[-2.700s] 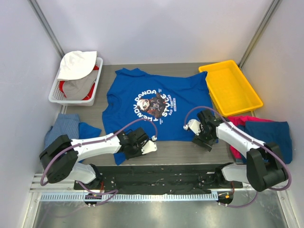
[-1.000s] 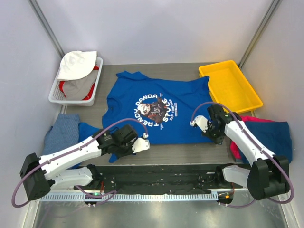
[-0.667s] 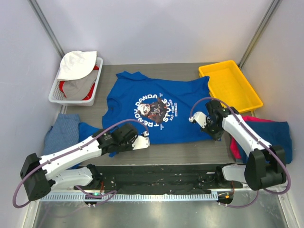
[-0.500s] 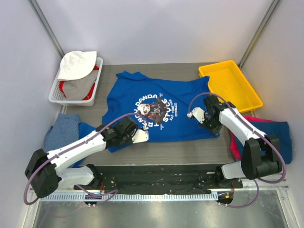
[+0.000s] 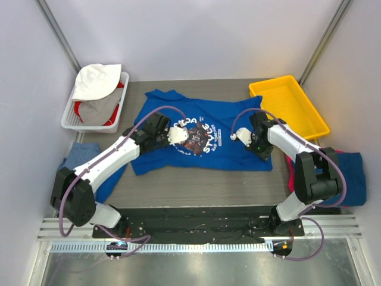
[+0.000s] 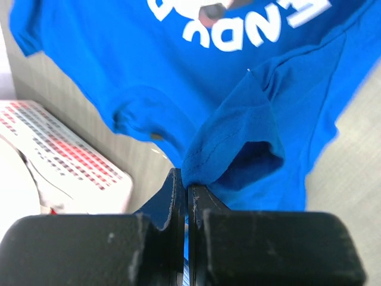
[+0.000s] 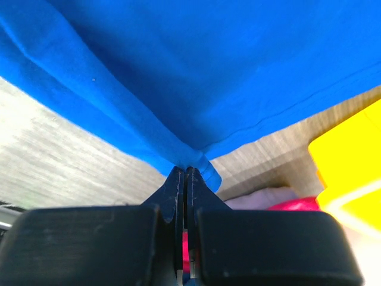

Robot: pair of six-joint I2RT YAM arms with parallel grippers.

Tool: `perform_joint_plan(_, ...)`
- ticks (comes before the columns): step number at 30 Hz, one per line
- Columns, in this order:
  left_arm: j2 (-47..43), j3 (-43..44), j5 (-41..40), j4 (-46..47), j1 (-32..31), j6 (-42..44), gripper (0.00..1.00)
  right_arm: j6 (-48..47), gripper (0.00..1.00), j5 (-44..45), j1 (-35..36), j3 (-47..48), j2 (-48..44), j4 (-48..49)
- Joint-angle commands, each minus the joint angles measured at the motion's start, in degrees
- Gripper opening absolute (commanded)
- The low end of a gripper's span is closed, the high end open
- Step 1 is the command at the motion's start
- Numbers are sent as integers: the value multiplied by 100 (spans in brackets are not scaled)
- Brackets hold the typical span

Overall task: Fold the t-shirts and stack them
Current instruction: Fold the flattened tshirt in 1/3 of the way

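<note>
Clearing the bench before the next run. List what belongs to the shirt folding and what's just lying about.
Job in hand:
- royal blue printed t-shirt, pinched by the left gripper and the right gripper
- light blue shirt at left
- shirt pile at right

Lying about:
- white basket holding cloth items
- yellow tray

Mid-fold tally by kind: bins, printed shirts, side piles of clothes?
Bins: 2 (white basket, yellow tray)
Royal blue printed t-shirt: 1
Side piles of clothes: 2 (left pile, right pile)
Total: 5
</note>
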Motion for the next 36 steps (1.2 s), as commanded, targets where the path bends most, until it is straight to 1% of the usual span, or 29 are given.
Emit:
perform_joint_plan(1, 488, 401, 64, 290, 161, 366, 0, -127, 1, 82, -37, 414, 189, 179)
perform_joint_plan(7, 928, 629, 46, 474, 381, 595, 0, -189, 1, 126, -81, 783, 453, 179)
perform_joint_plan(18, 1412, 831, 81, 852, 671, 841, 0, -285, 1, 206, -239, 1320, 936, 162)
perform_joint_plan(28, 1808, 1420, 55, 1107, 689, 1034, 0, -277, 1, 206, -248, 1601, 1130, 65)
perform_joint_plan(36, 2001, 1605, 11, 1256, 689, 1210, 0, -277, 1, 223, -239, 1680, 1174, 47)
